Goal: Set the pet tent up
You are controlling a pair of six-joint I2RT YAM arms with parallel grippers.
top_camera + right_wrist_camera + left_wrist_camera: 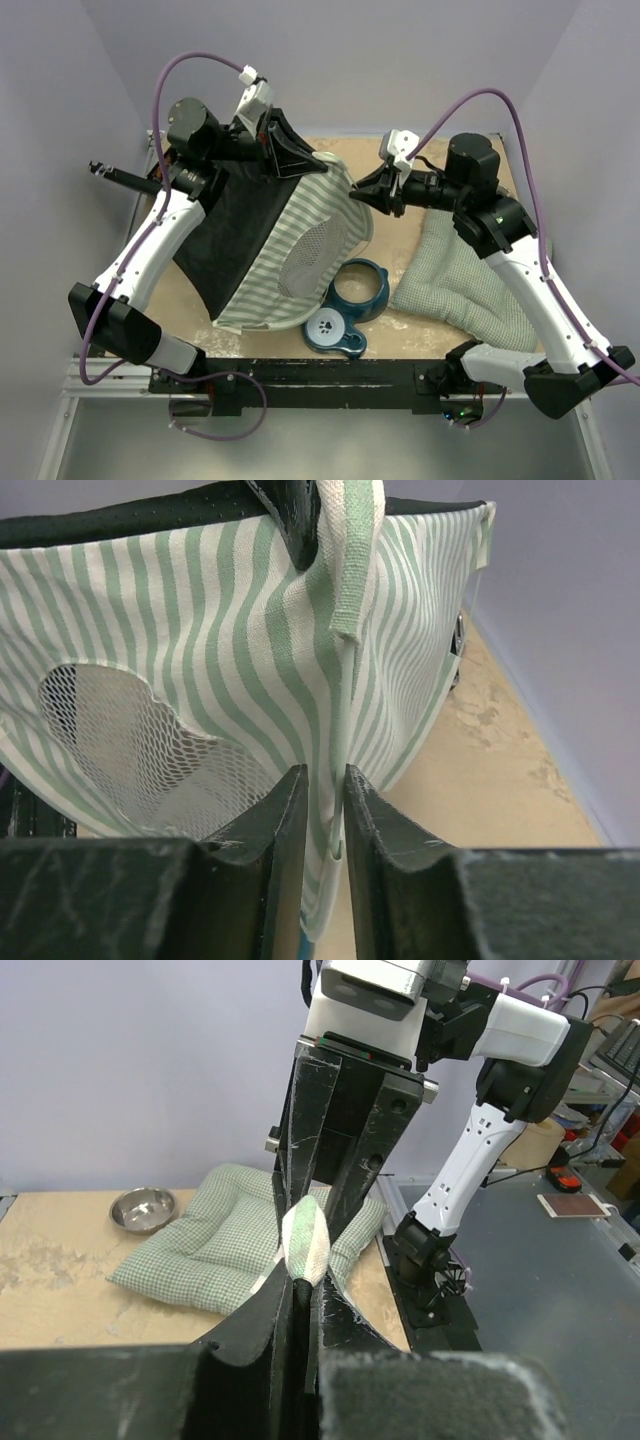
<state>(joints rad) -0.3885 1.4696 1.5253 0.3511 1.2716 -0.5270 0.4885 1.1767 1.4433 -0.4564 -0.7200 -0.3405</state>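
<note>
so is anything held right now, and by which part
left gripper jaws are shut on a bunched fold of the pet tent. a seam sits between the right gripper jaws, grip cannot be told

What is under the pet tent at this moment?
Only the teal bowl stand shows, poking out by the pet tent's lower edge. The table beneath the fabric is covered, so anything else there stays unseen.

Bright, even, diffuse light falls from above in all three views. In the top view the tent (300, 240) casts only a soft, faint-edged shadow on the table (400, 332). In the wrist views the left gripper (303, 1295) and right gripper (323, 775) loom dark and slightly out of focus at the lower edge, while the striped fabric beyond is sharp. A small glint marks the metal bowl (143, 1207).
</note>
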